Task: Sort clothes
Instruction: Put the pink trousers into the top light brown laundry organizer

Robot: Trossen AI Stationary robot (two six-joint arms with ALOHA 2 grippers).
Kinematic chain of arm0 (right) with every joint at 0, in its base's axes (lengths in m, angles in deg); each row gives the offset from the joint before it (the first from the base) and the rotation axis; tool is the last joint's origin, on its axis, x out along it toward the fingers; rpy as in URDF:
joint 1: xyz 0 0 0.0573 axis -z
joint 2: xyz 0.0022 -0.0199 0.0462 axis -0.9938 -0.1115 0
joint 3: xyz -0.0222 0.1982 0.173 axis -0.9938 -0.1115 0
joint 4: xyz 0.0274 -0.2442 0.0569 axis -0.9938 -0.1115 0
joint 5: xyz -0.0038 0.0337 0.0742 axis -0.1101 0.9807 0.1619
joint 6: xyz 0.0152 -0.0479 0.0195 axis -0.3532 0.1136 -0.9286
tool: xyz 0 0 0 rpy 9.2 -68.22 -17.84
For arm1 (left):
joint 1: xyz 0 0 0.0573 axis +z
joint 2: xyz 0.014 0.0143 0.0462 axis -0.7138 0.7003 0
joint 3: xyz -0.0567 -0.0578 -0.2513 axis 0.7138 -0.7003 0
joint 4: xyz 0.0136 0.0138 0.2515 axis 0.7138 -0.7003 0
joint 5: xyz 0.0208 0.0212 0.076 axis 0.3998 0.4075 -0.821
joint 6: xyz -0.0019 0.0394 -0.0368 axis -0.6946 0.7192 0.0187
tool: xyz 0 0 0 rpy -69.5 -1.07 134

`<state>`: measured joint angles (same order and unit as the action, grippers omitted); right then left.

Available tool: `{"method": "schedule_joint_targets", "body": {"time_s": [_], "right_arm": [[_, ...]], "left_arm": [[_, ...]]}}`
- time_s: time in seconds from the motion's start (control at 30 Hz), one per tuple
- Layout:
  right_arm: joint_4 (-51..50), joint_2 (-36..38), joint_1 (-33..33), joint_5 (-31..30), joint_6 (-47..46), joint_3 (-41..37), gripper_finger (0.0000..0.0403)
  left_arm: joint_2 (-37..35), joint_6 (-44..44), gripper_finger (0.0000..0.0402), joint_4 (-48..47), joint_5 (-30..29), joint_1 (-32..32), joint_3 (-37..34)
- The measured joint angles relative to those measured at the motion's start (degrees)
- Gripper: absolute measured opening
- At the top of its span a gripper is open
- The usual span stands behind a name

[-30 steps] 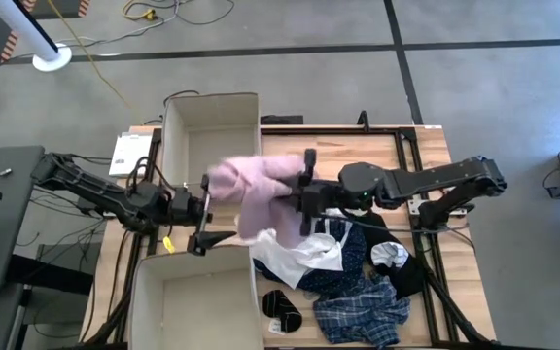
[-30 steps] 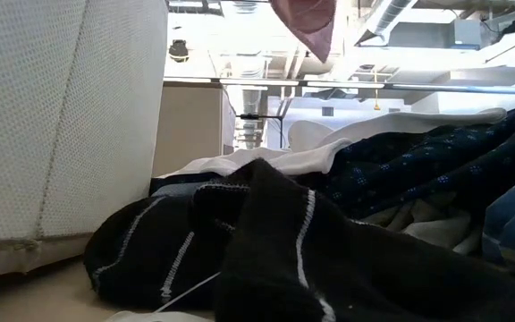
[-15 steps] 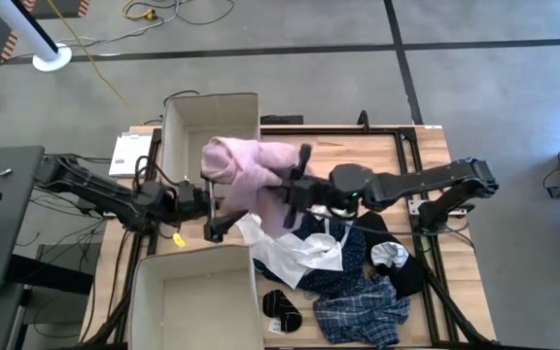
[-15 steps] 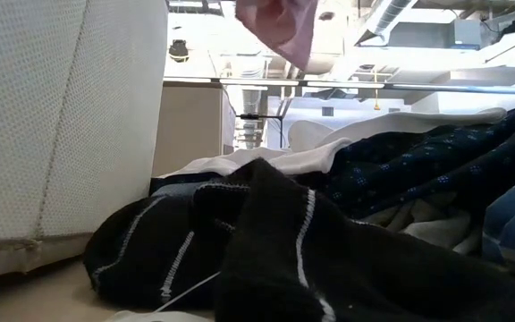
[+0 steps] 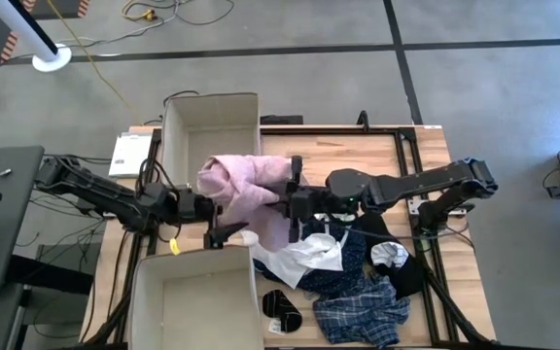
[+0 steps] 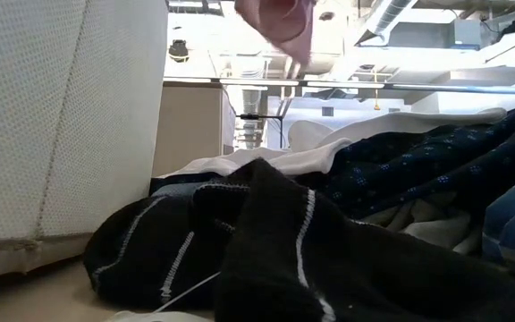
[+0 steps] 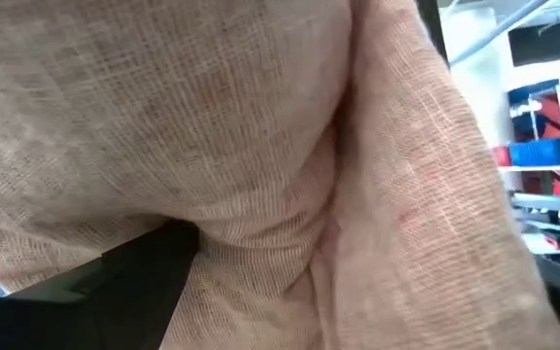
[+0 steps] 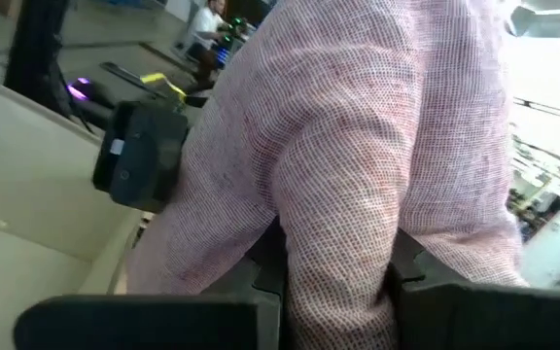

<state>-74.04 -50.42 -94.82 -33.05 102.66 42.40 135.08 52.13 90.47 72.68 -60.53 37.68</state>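
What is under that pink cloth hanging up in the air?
The pink cloth, pinched by the right hand, hangs partly over the white garment at the edge of the clothes pile, beside the two boxes. The left hand is open beside it. What lies directly beneath its folds is covered.

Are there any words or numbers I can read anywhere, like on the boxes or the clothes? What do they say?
No text can be read in any view.
White card at the table's left edge: it has print, but too small to read.
The two boxes: no writing shows.
Pink garment, held up by the right gripper: no label shows.
Black sock: only pale stripes, no words.
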Motion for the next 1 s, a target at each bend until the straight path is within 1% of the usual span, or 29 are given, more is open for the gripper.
{"method": "schedule_joint_targets", "body": {"time_s": [0.2,0.3,0.43,0.53,0.6,0.67,0.73,0.83,0.9,1.0], "right_arm": [[-1.85,-0.45,0.19,1.22,-2.28,0.02,0.0082],[-3.27,-0.50,0.22,1.72,-4.00,0.02,0.0082],[-3.53,-0.59,0.26,2.83,-5.83,-0.03,0.0080],[-4.00,-0.67,0.22,3.07,-7.17,-0.13,0.0080],[-4.65,-0.69,0.18,3.64,-8.18,-0.15,0.0080],[-5.56,-0.69,0.40,3.82,-9.33,-0.20,0.0080],[-6.30,-0.71,0.72,4.73,-10.41,-0.22,0.0080],[-7.19,-0.71,0.83,4.87,-11.92,-0.22,0.0080],[-7.52,-0.71,0.79,4.95,-12.41,-0.22,0.0081],[-7.86,-0.71,0.70,5.00,-13.28,-0.22,0.0084]], "left_arm": [[0.13,-1.00,0.0400,0.95,-0.18,0.85,1.33],[0.17,0.06,0.0400,1.84,-0.19,0.83,2.13],[0.17,1.67,0.0400,2.11,-2.86,0.84,2.88],[0.17,2.03,0.0400,1.80,-2.47,0.84,2.89],[0.11,1.06,0.0400,0.48,-1.05,0.85,2.98],[0.11,0.00,0.0395,-0.74,-1.06,0.85,3.02],[0.10,-1.19,0.0382,-1.37,-1.64,0.86,3.04],[0.09,-2.05,0.0353,-1.40,-2.76,0.91,3.04],[0.09,-1.58,0.0326,-1.40,-2.74,0.91,3.04],[0.09,-0.95,0.0273,-1.56,-2.59,1.13,3.04]]}}
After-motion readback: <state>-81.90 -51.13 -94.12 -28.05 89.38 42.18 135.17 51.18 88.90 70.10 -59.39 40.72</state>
